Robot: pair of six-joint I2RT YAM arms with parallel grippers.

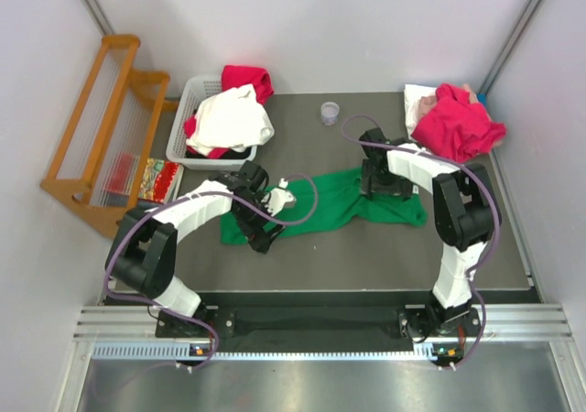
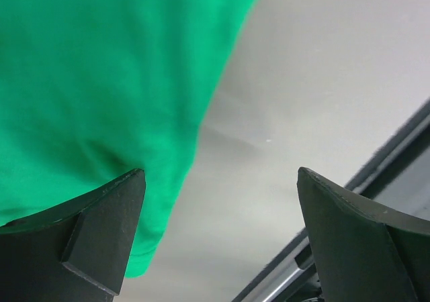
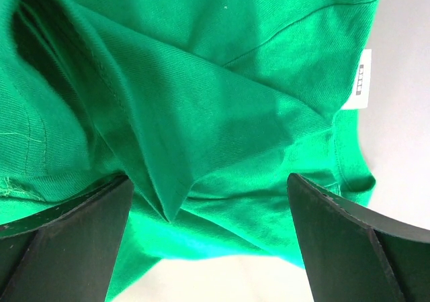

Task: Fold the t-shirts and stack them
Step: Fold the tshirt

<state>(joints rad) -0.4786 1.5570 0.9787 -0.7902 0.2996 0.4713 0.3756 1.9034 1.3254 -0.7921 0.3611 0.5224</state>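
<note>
The green tee (image 1: 334,201) lies wrinkled in the middle of the table (image 1: 366,256). The left gripper (image 1: 263,232) is low at the tee's left end, jaws released and wide apart, grasping nothing; one finger (image 2: 101,235) is over the cloth edge, the other over bare table. The right gripper (image 1: 385,190) is at the right end, jaws also released, above a fold of the tee. A white tee (image 1: 229,119) lies in the basket (image 1: 194,92), a red tee (image 1: 249,78) behind it, a magenta tee (image 1: 458,124) at the far right corner
</note>
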